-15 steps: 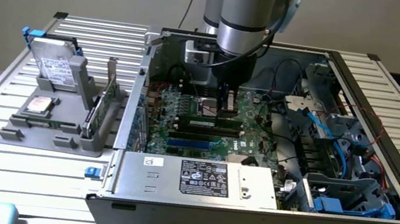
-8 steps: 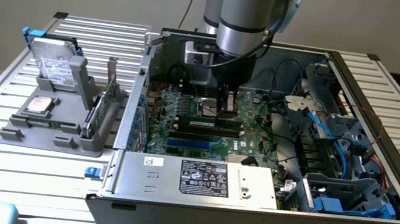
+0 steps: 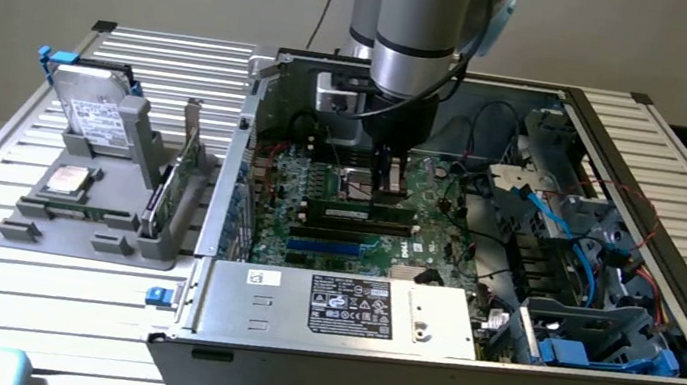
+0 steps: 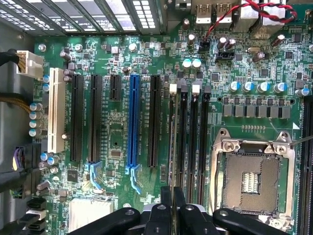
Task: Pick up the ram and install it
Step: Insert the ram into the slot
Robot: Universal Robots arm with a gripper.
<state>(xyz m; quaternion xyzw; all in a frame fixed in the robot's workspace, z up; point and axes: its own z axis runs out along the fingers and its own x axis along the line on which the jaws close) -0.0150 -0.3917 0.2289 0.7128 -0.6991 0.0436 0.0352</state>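
The ram [image 3: 360, 217] is a long dark stick with a small white label. It stands on edge along a black memory slot of the green motherboard [image 3: 317, 189] inside the open computer case. In the wrist view the ram [image 4: 172, 142] appears edge-on as a thin line in the slot nearest the black expansion slots. My gripper [image 3: 382, 196] comes straight down onto its upper edge. The two black fingers [image 4: 166, 208] sit close together on either side of the stick, so the gripper is shut on the ram.
An empty CPU socket [image 4: 252, 181] lies beside the memory slots. A blue expansion slot [image 4: 132, 122] and several black ones run parallel. The power supply [image 3: 342, 303] fills the case front, with blue cables [image 3: 576, 266] to the exterior view's right. A grey rack [image 3: 85, 217] outside holds a hard drive [image 3: 96, 112].
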